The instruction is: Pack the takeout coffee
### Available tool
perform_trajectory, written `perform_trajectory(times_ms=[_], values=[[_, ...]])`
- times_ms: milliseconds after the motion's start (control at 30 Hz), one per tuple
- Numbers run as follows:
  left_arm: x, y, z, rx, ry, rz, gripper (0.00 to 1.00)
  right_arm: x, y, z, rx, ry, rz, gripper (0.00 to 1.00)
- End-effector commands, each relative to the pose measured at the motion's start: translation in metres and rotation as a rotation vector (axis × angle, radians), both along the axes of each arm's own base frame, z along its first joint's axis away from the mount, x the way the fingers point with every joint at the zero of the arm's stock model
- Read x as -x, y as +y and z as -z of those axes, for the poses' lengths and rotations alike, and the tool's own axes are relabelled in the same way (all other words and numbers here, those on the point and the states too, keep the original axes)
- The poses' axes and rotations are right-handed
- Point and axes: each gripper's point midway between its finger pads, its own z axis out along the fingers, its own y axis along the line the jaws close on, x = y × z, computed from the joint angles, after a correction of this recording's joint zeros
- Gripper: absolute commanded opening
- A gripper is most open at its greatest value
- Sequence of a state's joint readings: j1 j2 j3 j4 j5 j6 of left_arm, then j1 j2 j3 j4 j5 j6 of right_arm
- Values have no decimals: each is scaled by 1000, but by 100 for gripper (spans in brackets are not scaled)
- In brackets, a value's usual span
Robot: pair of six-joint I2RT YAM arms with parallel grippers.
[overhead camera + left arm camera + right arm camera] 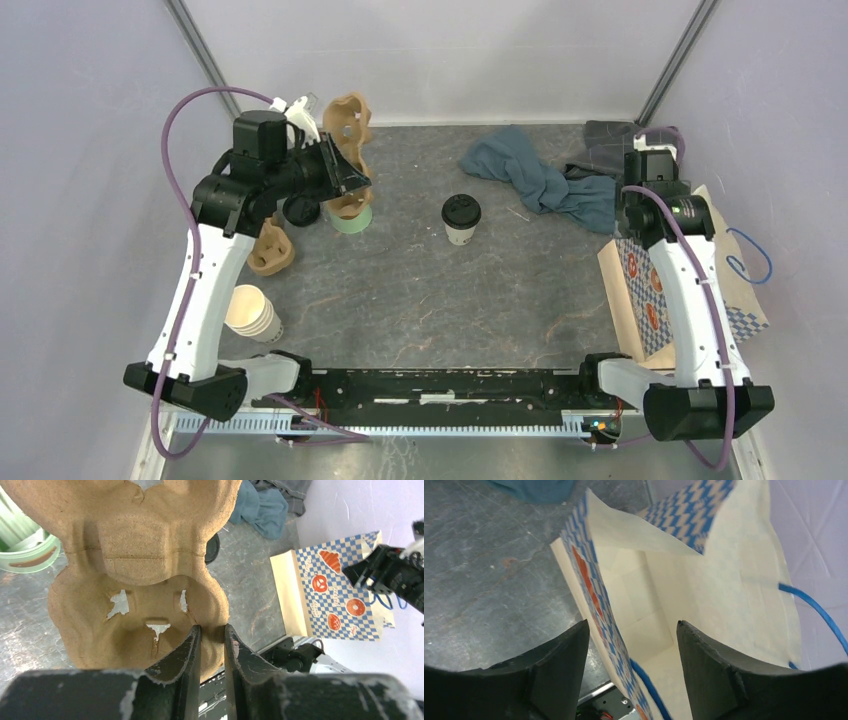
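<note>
**Top external view: the coffee stands alone between two claws**

Top external view shows the takeout coffee point(461, 218) standing straight up in the middle of the desk point(420, 310). Its black lid is on and faces up. Nothing touches it.

The left claw point(211, 629) is off to the coffee's left, at the far side of the desk. Its fingers are pinched together on the edge of the brown cup carrier point(150, 545), and it holds the carrier up in the air. The green mug point(352, 218) sits just under the carrier.

The right claw point(631, 630) is off to the coffee's right, well apart from it. Its fingers are apart. It hangs over the open top of the paper bag point(724, 580), and the bag's blue checked wall runs up between the two fingers. They do not seem to press on it yet.

So the coffee is in the middle, with one claw on each side. The left claw looks a bit nearer, but it is full. The right claw holds nothing, but it is busy at the bag.

The cup is tall and stands up, so I think a claw should come at it from the side and squeeze the white paper part, not the lid. I think the carrier has to come down onto the desk first, so the cup has a hole to sit in.
</note>
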State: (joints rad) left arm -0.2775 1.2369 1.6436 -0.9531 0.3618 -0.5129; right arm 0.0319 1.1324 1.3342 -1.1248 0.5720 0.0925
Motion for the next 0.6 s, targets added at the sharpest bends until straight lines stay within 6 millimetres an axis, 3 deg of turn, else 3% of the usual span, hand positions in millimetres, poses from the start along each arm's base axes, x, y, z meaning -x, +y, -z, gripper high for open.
perform_trajectory(times_ms=[0,133,167,333,400,567], values=[[7,-18,-31,39,-90,72,2,-21,14,-6,-56,-42,-99,65],[8,-22,-32,-8,-110,84,2,-27,27,-11,-89,-37,-201,30],[8,-22,-33,-19,-116,83,2,-28,35,-11,-117,-44,-239,25],[9,-25,-34,-55,-133,85,2,-25,113,-8,-363,-63,-580,6],[9,-25,-34,-56,-134,83,2,-16,139,-3,-421,-28,-681,1],[7,-21,-35,-69,-144,62,2,17,216,-9,-521,27,-974,0]])
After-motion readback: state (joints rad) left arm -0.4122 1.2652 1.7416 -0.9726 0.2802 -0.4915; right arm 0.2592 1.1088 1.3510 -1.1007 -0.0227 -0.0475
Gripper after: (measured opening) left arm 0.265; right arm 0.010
